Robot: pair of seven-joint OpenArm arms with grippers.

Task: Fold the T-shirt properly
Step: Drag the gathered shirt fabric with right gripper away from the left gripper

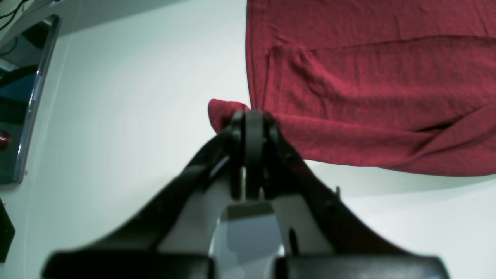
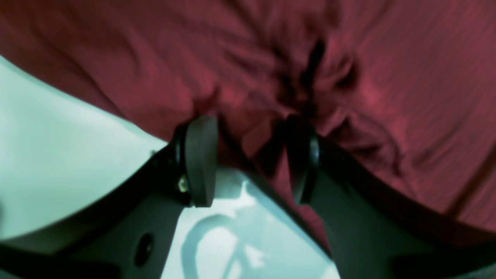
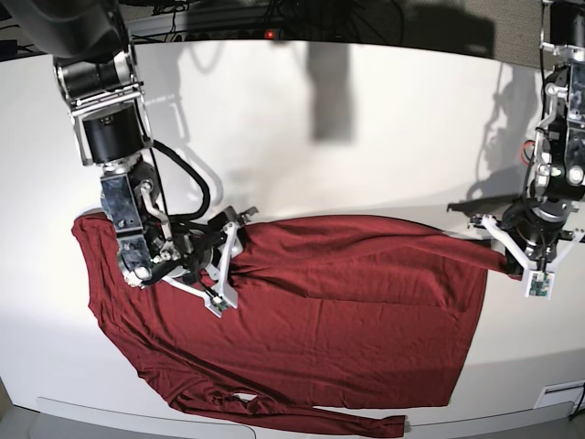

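The maroon T-shirt (image 3: 347, 320) lies spread across the white table (image 3: 320, 137), with one long sleeve along the front edge. At the shirt's right end, my left gripper (image 3: 499, 245) is shut on a small pinch of fabric; in the left wrist view the gripper (image 1: 248, 116) has its jaws together, with cloth (image 1: 368, 97) bulging beside them. My right gripper (image 3: 227, 265) hovers low over the shirt's left part. In the right wrist view it (image 2: 250, 159) stands open, its pads (image 2: 199, 161) apart over bunched, wrinkled fabric (image 2: 387, 77).
Cables and a red light (image 3: 271, 34) run along the table's back edge. A dark framed device (image 1: 23, 97) sits beyond the table edge in the left wrist view. The table's front edge (image 3: 110, 413) curves just below the shirt's sleeve.
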